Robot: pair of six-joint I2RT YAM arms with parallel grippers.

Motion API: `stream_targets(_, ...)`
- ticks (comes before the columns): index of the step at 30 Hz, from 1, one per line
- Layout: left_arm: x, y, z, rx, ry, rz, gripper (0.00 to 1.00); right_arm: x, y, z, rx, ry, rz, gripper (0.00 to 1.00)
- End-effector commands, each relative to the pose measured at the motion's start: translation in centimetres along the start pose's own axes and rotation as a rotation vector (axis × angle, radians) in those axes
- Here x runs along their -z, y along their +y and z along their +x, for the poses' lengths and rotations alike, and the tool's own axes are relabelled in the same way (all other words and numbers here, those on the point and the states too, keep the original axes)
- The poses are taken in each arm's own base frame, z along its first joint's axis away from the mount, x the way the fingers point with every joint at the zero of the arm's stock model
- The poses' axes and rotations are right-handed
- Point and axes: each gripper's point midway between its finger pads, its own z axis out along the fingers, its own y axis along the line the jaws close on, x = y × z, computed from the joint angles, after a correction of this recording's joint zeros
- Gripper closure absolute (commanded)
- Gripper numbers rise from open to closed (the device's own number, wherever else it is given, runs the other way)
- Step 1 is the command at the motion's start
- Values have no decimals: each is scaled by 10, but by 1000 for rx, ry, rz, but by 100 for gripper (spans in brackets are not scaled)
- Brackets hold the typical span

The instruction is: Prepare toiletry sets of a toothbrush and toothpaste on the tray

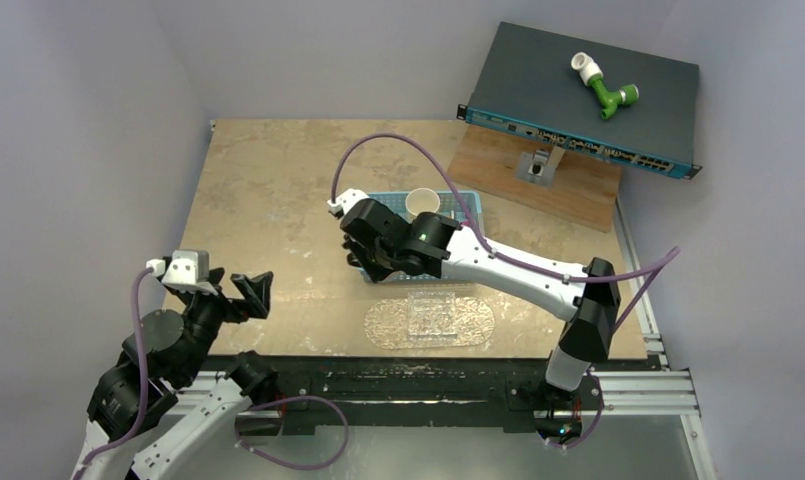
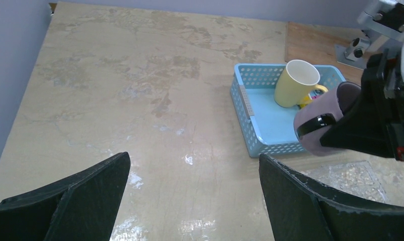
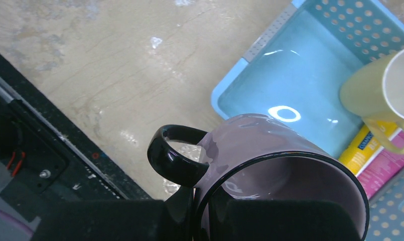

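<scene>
"Tray [image 1: 430,320], overhead view: condition?" asks the senior inspector.

"It lies flat at the near edge of the table [image 1: 278,200], just in front of the light-blue basket [image 1: 475,208]. No toothbrush or toothpaste is seen on it. The left gripper [image 1: 246,295] hovers well to the left with its jaws spread wide, holding nothing. The right gripper [image 1: 373,262] is over the basket's near-left corner. Its jaws are hidden in this view."

"Left wrist view?"

"The right gripper's jaws are pinched almost closed on the rim of a pale purple mug [image 2: 322,123], which is tilted above the basket's near end. A yellow mug [image 2: 296,83] sits inside the basket."

"Right wrist view?"

"There are 2 packs on the basket floor, the yellow toothpaste [image 3: 363,150] and the pink toothpaste [image 3: 388,168]. Both are partly hidden behind the yellow mug. No toothbrush is visible in any of the 3 views."

"Step in hand?"

"In my judgement, the purple mug is being moved from the basket to the tray, and 0 sets are started. Next, the purple mug needs setting down on the left end of the tray. Then the yellow mug needs lifting away from the toothpaste."
</scene>
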Motion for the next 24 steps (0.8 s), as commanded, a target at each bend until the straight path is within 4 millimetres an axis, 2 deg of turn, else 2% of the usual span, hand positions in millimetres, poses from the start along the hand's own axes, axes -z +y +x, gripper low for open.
stream_targets(1, 6, 21, -8, 53, -44, -112, 0, 13, 28, -18, -61, -48, -42, 100)
stream_targets(14, 15, 44, -12, 114, -98, -220, 0, -20, 68, 31, -117, 73, -39, 100)
stream_targets(24, 17, 45, -12, 122, -107, -219, 0, -48, 79, 65, -148, 140, 5, 100)
